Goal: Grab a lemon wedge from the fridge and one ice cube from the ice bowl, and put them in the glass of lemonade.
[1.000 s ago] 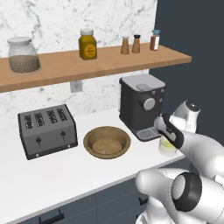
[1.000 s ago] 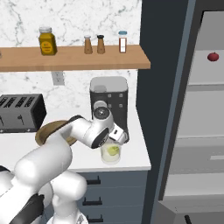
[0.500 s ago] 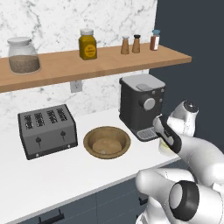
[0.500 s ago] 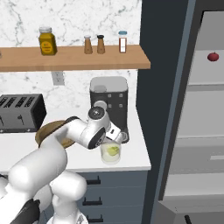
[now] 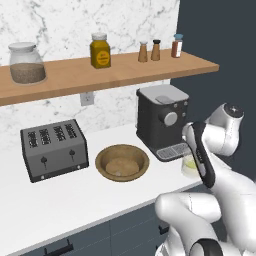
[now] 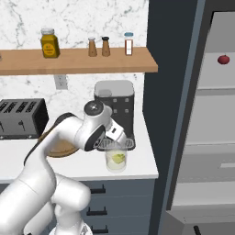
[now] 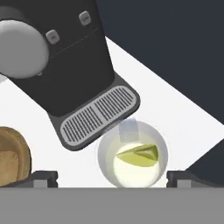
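White marble wall and a white tabletop (image 5: 75, 200) frame the kitchen, with a wooden shelf (image 5: 125, 72) above and dark blue cabinets below.

The hand (image 7: 112, 177) hangs over the glass (image 7: 132, 154), looking almost straight down into it. Its two dark fingertips (image 7: 43, 177) sit far apart at the lower edge of the hand view, one on each side of the glass, so the hand is spread wide and holds nothing. It touches neither the glass nor the tabletop as far as can be seen.

The lemon wedge (image 7: 139, 155) lies inside the glass, in the pale liquid; it also shows as a yellow-green chunk in the right base view (image 6: 118, 158). A pale, clear block (image 7: 128, 130) sits at the glass's far rim in the hand view; whether it is ice cannot be told for sure.

The arm bends up from the base, its wrist turned down over the glass (image 6: 115, 159), which stands near the tabletop's right edge, just in front of the coffee machine (image 6: 114, 108). In the left base view the forearm partly covers the glass (image 5: 190, 166).

The ice bowl (image 5: 122, 162) rests between the toaster (image 5: 52, 148) and the coffee machine. The fridge (image 6: 211, 137) stands open at the right, a small red fruit (image 6: 223, 59) on an upper shelf.

No writing on the jars or shakers can be read.
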You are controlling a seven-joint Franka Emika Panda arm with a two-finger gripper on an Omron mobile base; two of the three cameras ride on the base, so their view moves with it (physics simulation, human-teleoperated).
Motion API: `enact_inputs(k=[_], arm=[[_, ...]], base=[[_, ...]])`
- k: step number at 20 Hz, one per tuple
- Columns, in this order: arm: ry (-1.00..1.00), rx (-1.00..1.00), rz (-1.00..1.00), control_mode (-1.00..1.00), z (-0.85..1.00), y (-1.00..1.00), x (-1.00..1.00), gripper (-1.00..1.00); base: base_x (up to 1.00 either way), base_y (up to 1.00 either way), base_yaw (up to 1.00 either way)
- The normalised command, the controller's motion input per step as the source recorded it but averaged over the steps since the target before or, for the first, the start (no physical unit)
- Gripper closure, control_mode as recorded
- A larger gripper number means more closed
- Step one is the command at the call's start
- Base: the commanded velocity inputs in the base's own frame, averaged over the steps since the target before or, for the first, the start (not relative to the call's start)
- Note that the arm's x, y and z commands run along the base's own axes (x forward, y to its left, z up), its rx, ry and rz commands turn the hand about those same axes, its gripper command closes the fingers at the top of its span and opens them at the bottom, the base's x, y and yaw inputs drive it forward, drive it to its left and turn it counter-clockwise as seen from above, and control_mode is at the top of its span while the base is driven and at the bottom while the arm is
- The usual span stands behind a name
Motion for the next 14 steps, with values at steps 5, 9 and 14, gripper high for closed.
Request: enact_inputs(k=[5,9,14], arm=[[0.00,0.00,0.00,-1.00,0.59,0.20,-0.62,-1.00],[0.02,0.00,0.00,-1.00,0.53,0.45,-0.63,-1.00],[0.01,-0.04,0.00,-1.00,0.37,0.65,-0.63,-1.00]], base=[[0.00,0.00,0.00],[0.00,0.00,0.00],[0.00,0.00,0.00]])
